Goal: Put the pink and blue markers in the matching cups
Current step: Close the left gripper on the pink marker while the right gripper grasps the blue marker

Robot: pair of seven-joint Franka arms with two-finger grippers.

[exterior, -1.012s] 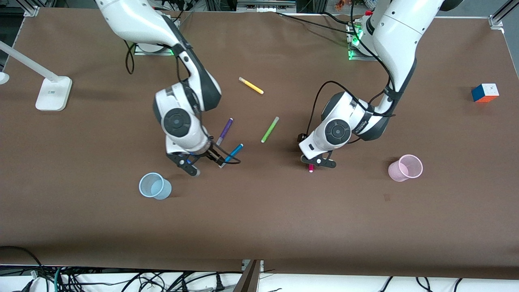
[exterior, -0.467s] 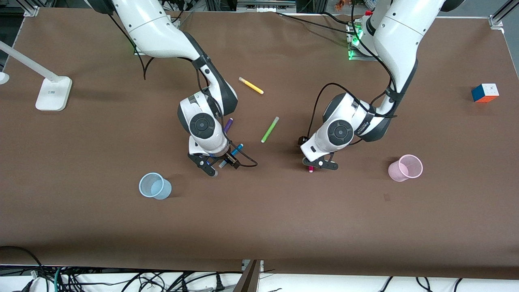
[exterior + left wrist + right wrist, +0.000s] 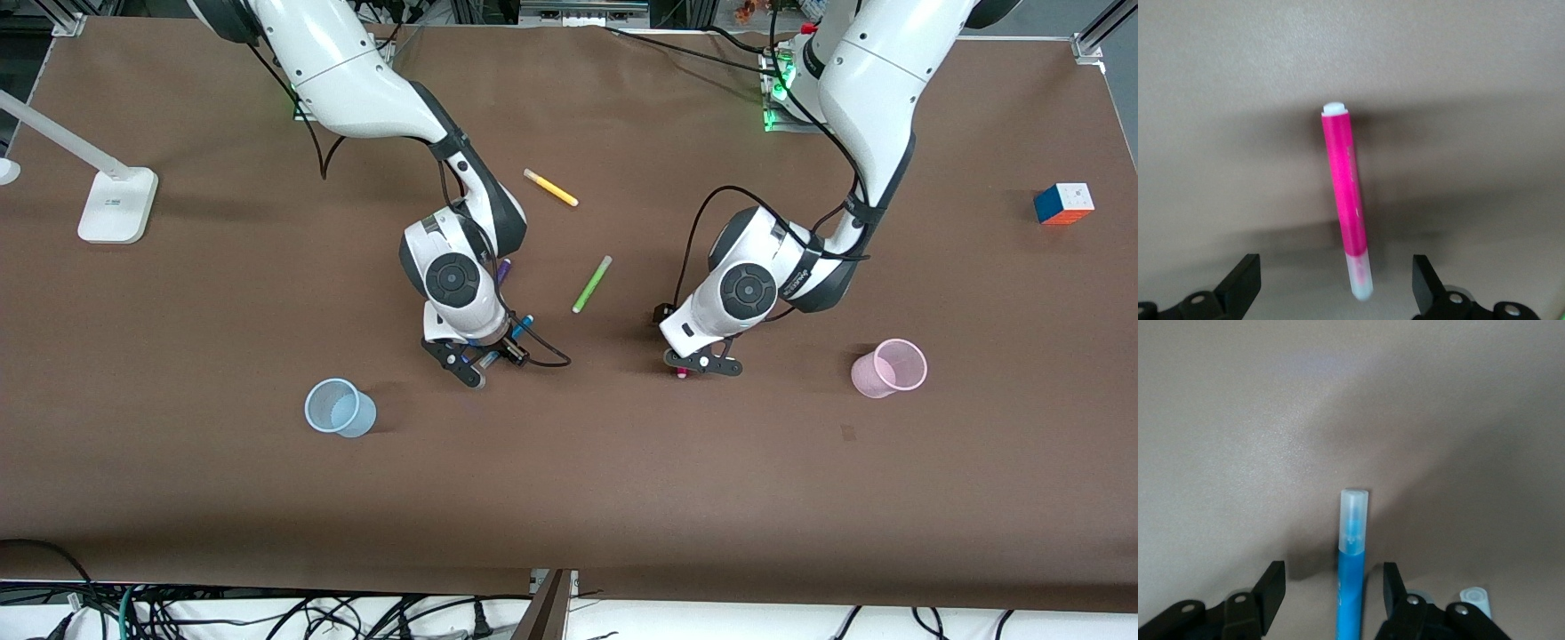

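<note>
Since a second ago the right arm has swung toward the middle of the tabletop (image 3: 178,498), and its right gripper (image 3: 483,364) now sits low over the blue marker (image 3: 518,326), its fingers (image 3: 1269,588) part-way in, one on each side of the barrel without touching it. That marker lies flat, its pale cap poking out ahead of the fingertips in the right wrist view. The purple pen (image 3: 503,268) is mostly hidden under the right wrist. At about eight o'clock from the gripper the pale blue cup (image 3: 339,408) stands upright, well apart.

Over at the left arm's end, the left gripper (image 3: 702,364) hangs low above the pink marker (image 3: 682,372) with its fingers (image 3: 1238,285) spread wide and nothing between them but the pen lying on the cloth. At three o'clock from it stands the pink cup (image 3: 889,368), well apart.

Between the two arms lie a green pen (image 3: 592,284) and, at eleven o'clock from that, a yellow pen (image 3: 550,188).
</note>
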